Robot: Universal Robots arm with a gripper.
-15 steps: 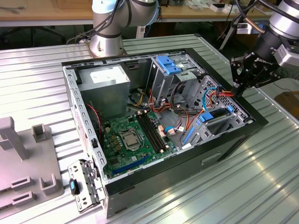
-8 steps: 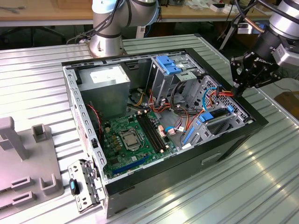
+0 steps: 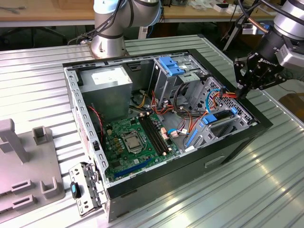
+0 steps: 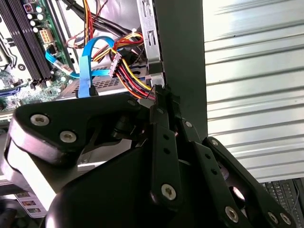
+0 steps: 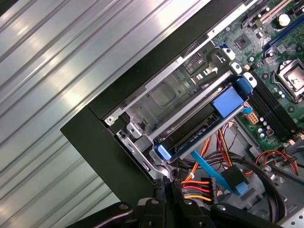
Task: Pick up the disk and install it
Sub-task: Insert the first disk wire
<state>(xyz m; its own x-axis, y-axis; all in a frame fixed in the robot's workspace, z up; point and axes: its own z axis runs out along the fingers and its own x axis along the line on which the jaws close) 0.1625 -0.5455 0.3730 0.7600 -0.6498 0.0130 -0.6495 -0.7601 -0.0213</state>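
Gripper at the case rim, on the exterior view's right. Fingers closed on the coloured power cable, tips at the wire plug. Disk lies slotted in the drive cage inside the case, blue carrier around it, near the gripper tips.

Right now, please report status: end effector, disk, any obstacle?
End effector shut on the power cable, at its connector. Disk sits in the bay, not held. Cables crowd the bay.

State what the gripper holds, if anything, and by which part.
Seemingly the coloured power cable, pinched at its connector end by the gripper; the disk lies apart, unheld.
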